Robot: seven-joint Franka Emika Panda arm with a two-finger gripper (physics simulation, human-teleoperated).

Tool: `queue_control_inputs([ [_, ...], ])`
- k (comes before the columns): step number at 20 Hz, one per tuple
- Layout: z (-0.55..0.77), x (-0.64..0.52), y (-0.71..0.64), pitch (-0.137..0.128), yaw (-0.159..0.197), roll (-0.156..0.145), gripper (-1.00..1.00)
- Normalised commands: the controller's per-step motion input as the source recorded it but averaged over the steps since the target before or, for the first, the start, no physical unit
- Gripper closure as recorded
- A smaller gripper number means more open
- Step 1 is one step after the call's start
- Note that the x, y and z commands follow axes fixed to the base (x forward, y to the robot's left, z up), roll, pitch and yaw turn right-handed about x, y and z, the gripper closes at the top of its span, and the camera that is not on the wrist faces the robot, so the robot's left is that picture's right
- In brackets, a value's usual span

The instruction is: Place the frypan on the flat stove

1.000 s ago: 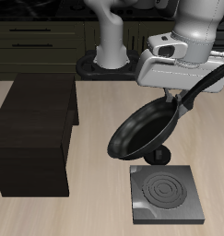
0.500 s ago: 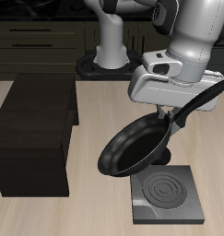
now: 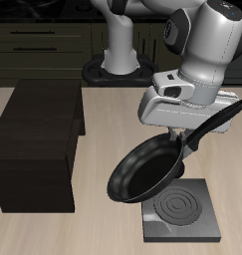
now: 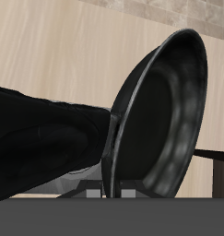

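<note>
Left side of the frame is just the big dark cabinet (image 3: 35, 149) on the worktop (image 3: 93, 229), then mid-frame the frypan (image 3: 144, 169) hangs tilted in the air – fingers (image 3: 181, 138) clamped on its rim – overlapping the flat stove (image 3: 179, 211) at lower right.

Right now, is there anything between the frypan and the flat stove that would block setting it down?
Nothing visible blocks it. The frypan, tilted and held by its rim in the pincer, hangs in the air, overlapping the flat stove's back corner in the exterior view. The burner top is bare, and the dark cabinet stands off to the side.
</note>
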Motion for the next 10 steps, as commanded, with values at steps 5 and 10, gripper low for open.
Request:
queue_control_inputs([
  [5,-0.39,0.04,0.10,0.040,0.024,0.020,1.00],
  [10,-0.28,0.04,-0.07,0.031,0.013,-0.001,1.00],
])
